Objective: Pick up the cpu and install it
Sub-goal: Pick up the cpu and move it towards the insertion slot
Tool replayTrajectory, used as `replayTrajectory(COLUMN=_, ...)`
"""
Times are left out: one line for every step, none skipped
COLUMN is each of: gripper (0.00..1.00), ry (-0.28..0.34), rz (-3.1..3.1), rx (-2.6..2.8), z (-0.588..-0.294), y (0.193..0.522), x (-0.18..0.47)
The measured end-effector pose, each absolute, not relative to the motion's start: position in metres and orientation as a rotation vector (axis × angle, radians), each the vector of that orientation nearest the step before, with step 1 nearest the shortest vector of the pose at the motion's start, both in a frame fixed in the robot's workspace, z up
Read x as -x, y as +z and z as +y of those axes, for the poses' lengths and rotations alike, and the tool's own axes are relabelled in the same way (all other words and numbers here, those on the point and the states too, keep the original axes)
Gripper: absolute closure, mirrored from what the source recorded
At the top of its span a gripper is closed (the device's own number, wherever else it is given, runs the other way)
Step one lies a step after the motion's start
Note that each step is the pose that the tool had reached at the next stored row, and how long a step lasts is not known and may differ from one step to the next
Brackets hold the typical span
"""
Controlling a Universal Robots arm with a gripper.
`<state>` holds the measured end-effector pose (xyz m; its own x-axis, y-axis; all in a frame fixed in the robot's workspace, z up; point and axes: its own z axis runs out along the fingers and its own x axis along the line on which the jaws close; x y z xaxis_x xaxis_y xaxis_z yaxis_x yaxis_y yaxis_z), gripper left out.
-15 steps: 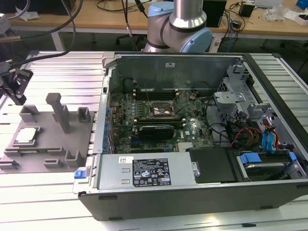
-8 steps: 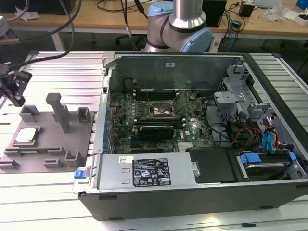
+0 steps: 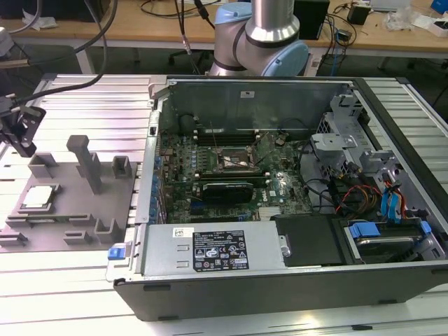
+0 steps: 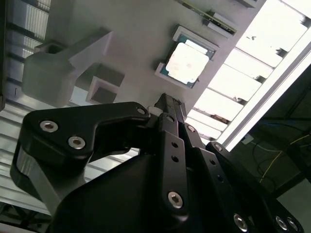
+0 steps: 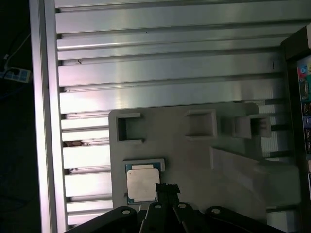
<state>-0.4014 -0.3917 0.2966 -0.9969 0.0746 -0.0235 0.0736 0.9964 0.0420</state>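
Note:
The cpu (image 3: 38, 197) is a thin square chip with a pale silver top. It lies flat in a shallow seat on the grey fixture plate (image 3: 77, 210), at the exterior view's left. Both wrist views show the cpu (image 4: 187, 62) (image 5: 142, 183) just beyond my fingertips. My black gripper (image 3: 25, 145) hangs above the plate's far left corner, apart from the chip. Its fingers (image 4: 165, 102) (image 5: 166, 187) are pressed together with nothing between them. The black-framed motherboard socket (image 3: 234, 163) sits in the middle of the open computer case.
The open computer case (image 3: 280, 280) fills the exterior view's right, with a power supply (image 3: 213, 250) along its near side. Grey posts and blocks (image 3: 87, 161) stand up from the fixture plate. Slotted aluminium table (image 5: 160, 73) surrounds the plate. Cables hang behind the table.

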Motion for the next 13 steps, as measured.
replayTrajectory(gripper=0.89, ry=0.064, rz=3.114, rx=-0.116, z=-0.392, y=0.296, x=0.402)
replayTrajectory(gripper=0.89, ry=0.064, rz=3.114, rx=-0.116, z=-0.392, y=0.295, x=0.402)
replayTrajectory(gripper=0.89, ry=0.064, rz=3.114, rx=-0.116, z=-0.392, y=0.295, x=0.403)
replayTrajectory(gripper=0.89, ry=0.063, rz=3.114, rx=-0.116, z=-0.392, y=0.294, x=0.403)
replayTrajectory(gripper=0.89, ry=0.063, rz=3.114, rx=-0.116, z=-0.392, y=0.293, x=0.404)
replayTrajectory(gripper=0.89, ry=0.063, rz=3.114, rx=-0.116, z=-0.392, y=0.292, x=0.404)
replayTrajectory(gripper=0.89, ry=0.063, rz=3.114, rx=-0.116, z=-0.392, y=0.291, x=0.405)
replayTrajectory(gripper=0.89, ry=0.063, rz=3.114, rx=-0.116, z=-0.392, y=0.290, x=0.406)
replayTrajectory(gripper=0.89, ry=0.063, rz=3.114, rx=-0.116, z=-0.392, y=0.288, x=0.406)
replayTrajectory(gripper=0.89, ry=0.063, rz=3.114, rx=-0.116, z=-0.392, y=0.287, x=0.407)
replayTrajectory(gripper=0.89, ry=0.063, rz=3.114, rx=-0.116, z=-0.392, y=0.286, x=0.407)
replayTrajectory(gripper=0.89, ry=0.063, rz=3.114, rx=-0.116, z=-0.392, y=0.284, x=0.408)
replayTrajectory(gripper=0.89, ry=0.063, rz=3.114, rx=-0.116, z=-0.392, y=0.283, x=0.408)
